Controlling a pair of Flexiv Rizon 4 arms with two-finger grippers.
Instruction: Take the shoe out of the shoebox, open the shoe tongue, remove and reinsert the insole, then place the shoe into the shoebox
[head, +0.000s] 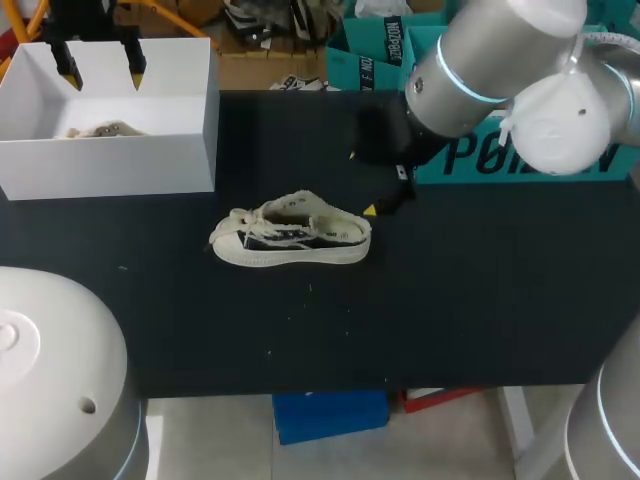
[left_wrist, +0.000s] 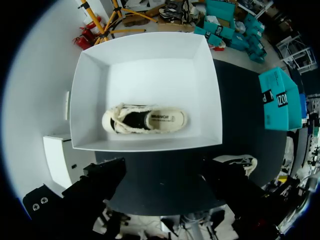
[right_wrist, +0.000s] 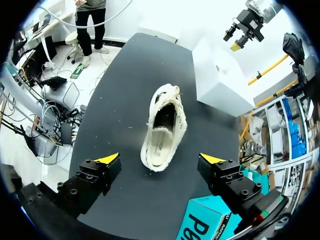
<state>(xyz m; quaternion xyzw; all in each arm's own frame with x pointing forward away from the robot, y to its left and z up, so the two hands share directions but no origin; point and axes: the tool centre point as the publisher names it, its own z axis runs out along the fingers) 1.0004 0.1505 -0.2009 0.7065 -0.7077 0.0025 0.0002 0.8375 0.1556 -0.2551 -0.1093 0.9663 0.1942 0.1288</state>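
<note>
Right pincer (right_wrist: 160, 159) is hanging wide open just behind the shoe (head: 290, 240). The heel is lying between the spread yellow tips, and neither tip is touching it as far as I can tell. That shoe is sitting on its sole near the middle of the bench (head: 450, 300), toe toward my left side, well apart from the shoebox (head: 110, 160) standing at the far left corner. My left pincer (head: 100, 65) is hovering above the shoebox, also spread wide and holding nothing. A second shoe (left_wrist: 145, 120) is lying on the floor of the box.

I am judging that taking the shoe out is done and that opening the tongue is the step in hand. Looking down into the shoe, I am seeing the insole (right_wrist: 159, 145) lying in place, but I am not making out how far forward the tongue is folded.

The next move is calling for my right pincer to come down and steady the heel. The left pincer would then be crossing over from the box to pinch the tongue's free edge and draw it toward the toe. A light shoe is likely to be sliding on this bench unless one side is holding it.
</note>
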